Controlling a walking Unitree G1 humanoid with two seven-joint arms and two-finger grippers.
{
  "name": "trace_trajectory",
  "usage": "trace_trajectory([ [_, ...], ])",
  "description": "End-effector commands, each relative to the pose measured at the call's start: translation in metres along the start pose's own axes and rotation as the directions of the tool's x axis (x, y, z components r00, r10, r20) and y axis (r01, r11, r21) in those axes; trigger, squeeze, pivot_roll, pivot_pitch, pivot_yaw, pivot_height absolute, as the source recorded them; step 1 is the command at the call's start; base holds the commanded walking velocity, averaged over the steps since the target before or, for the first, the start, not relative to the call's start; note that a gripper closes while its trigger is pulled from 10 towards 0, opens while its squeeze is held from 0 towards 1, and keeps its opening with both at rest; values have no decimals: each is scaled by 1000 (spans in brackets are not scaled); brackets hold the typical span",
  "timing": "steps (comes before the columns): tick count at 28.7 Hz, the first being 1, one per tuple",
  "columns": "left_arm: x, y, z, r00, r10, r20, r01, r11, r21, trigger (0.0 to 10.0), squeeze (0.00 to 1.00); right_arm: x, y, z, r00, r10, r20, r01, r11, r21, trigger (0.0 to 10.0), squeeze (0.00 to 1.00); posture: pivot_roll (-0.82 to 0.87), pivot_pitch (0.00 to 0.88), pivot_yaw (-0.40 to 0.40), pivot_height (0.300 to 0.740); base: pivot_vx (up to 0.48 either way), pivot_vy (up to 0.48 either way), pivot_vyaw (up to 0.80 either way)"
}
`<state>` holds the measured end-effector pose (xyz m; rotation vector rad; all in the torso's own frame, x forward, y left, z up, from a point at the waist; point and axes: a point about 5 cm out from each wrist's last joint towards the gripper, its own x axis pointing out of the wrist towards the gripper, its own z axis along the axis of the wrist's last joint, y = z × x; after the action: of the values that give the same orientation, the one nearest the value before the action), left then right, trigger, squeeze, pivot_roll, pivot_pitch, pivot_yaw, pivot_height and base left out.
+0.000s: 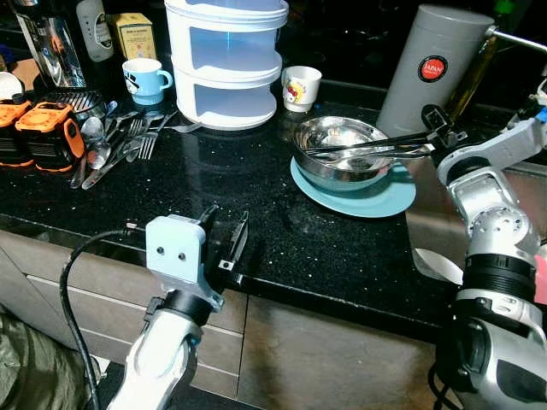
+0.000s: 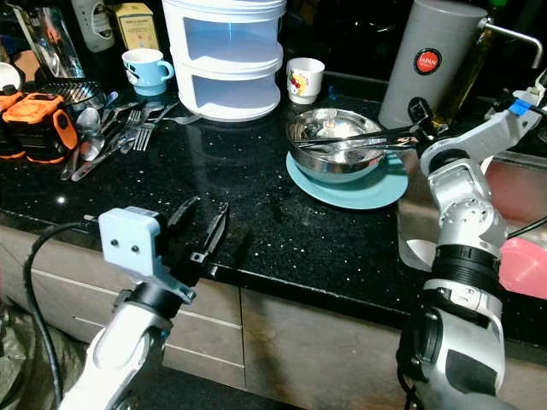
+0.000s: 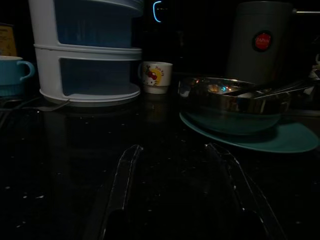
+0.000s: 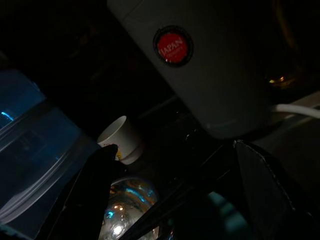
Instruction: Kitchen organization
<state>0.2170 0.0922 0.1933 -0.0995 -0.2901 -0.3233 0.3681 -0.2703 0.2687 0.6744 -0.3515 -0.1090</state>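
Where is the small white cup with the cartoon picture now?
The white cup stands at the back of the black counter, between the stacked white container and the grey canister, behind the steel bowl.

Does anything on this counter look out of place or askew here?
The cutlery lies in a loose, crisscrossed heap on the black counter beside the orange tools. Nothing looks spilled or broken.

Head views: evenly lit, sharp | black counter (image 1: 256, 196): speckled sheen, faint reflections | steel bowl (image 1: 342, 149): bright glare | wrist views: very dark, low contrast, near fingers (image 3: 122, 185) soft
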Motion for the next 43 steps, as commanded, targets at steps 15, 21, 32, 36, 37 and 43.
trace_trajectory([
  [15, -2, -5, 6, 1000, 1, 12, -1, 1000, -25, 10000, 0, 5, -27, -5, 996, -80, -48, 77, 995, -64, 10000, 0, 161, 11, -63, 740, 0, 0, 0],
  [21, -7, -7, 12, 1000, 8, 14, -8, 1000, -27, 10000, 0, 16, -22, 13, 999, -44, 0, 44, 999, 3, 10000, 0, 170, 43, -68, 740, 0, 0, 0],
  [32, -12, -10, 16, 1000, 4, -3, -5, 999, -47, 10000, 0, 21, -12, 1, 998, 29, -50, -26, 997, 74, 10000, 0, 175, 80, -63, 740, 0, 0, 0],
  [36, -13, -11, 17, 1000, 5, -6, -5, 999, -49, 10000, 0, 23, -10, 0, 997, 43, -58, -38, 996, 85, 10000, 0, 173, 86, -66, 740, 0, 0, 0],
  [37, -12, -11, 17, 1000, 5, -6, -5, 999, -50, 10000, 0, 23, -9, 1, 997, 45, -58, -40, 995, 88, 10000, 0, 172, 86, -69, 740, 0, 0, 0],
  [43, -12, -11, 17, 1000, 5, -11, -6, 999, -52, 10000, 0, 25, -7, 3, 995, 62, -73, -57, 996, 74, 10000, 0, 168, 78, -71, 740, 0, 0, 0],
])
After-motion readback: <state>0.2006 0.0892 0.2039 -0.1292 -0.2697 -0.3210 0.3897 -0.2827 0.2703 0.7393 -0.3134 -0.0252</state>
